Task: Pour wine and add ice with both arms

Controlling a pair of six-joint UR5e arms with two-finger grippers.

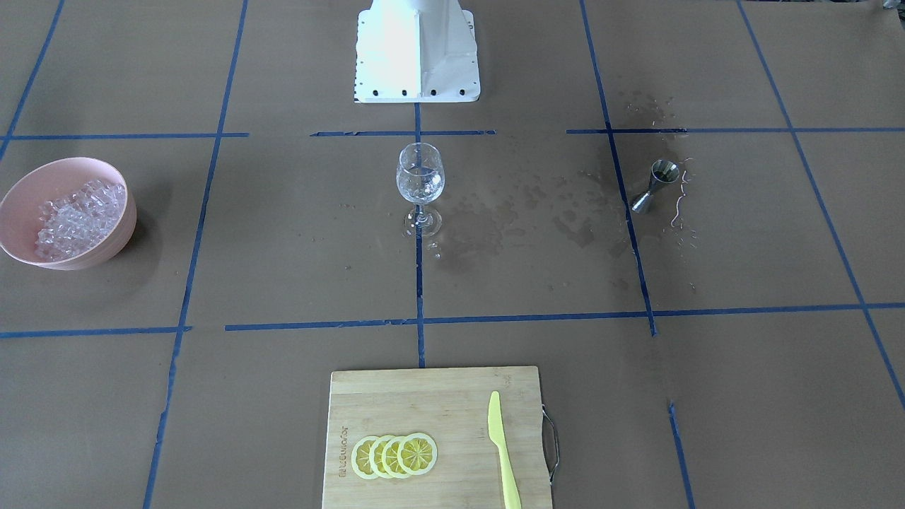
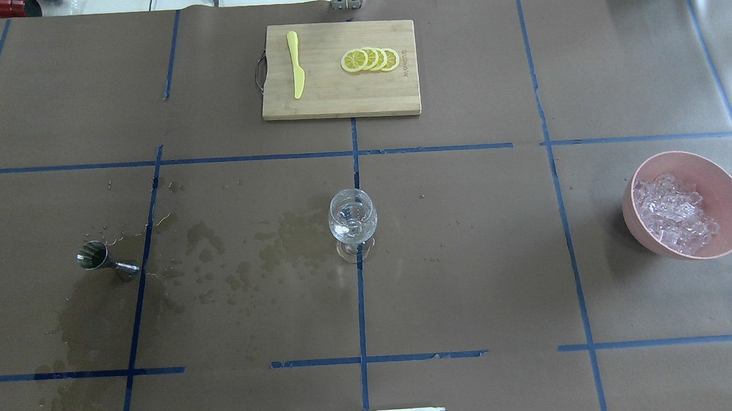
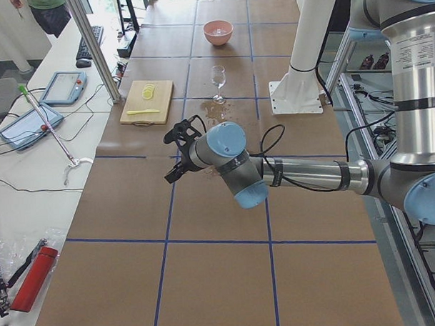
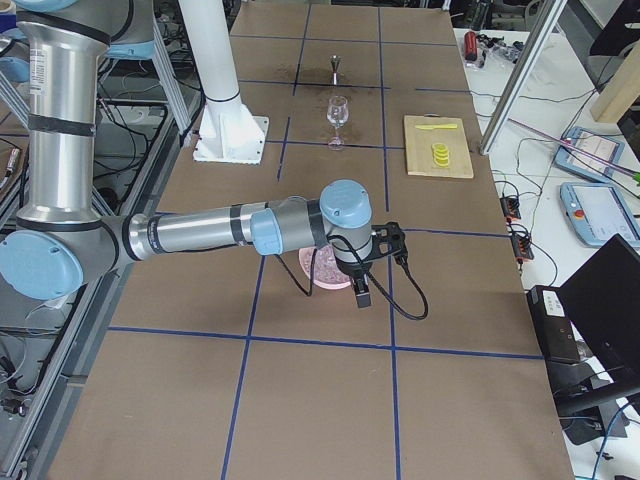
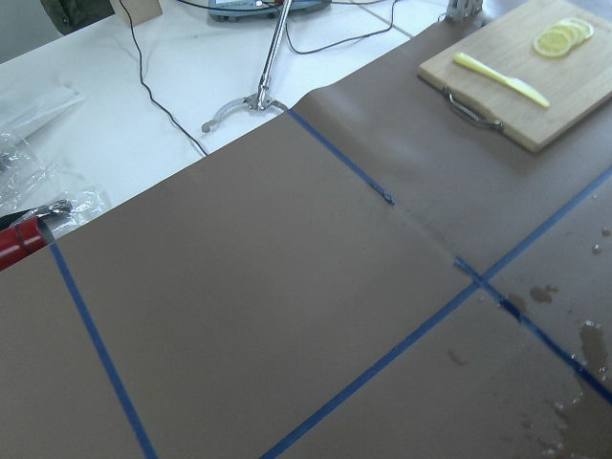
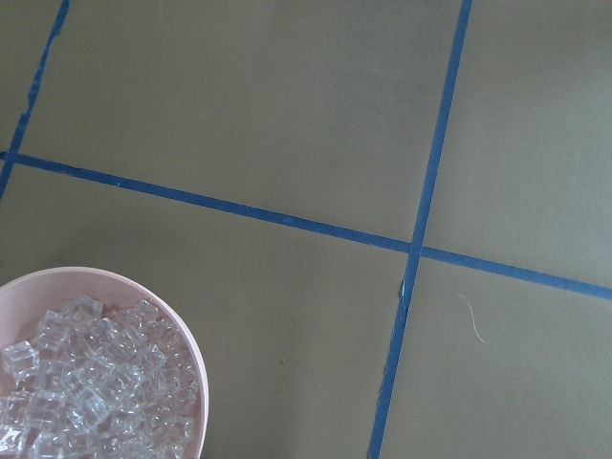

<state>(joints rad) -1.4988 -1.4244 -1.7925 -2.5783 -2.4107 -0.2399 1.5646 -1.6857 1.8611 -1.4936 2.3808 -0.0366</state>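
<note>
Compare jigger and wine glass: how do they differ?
The jigger is opaque steel; the wine glass is clear. The jigger is shorter, an hourglass; the glass has a stem. The jigger stands on the robot's left by wet stains; the glass at centre, on blue tape. Both stand upright.

A table [image 2: 469, 256] covered in brown paper fills the frames. Blue tape lines [image 2: 360, 306] divide it into squares, and dark wet stains [image 2: 218, 251] lie left of centre. At the left of the exterior left view, a white bench [image 3: 32, 169] carries cables and two tablets [image 3: 62, 86], beside an aluminium post [image 3: 92, 46].
</note>
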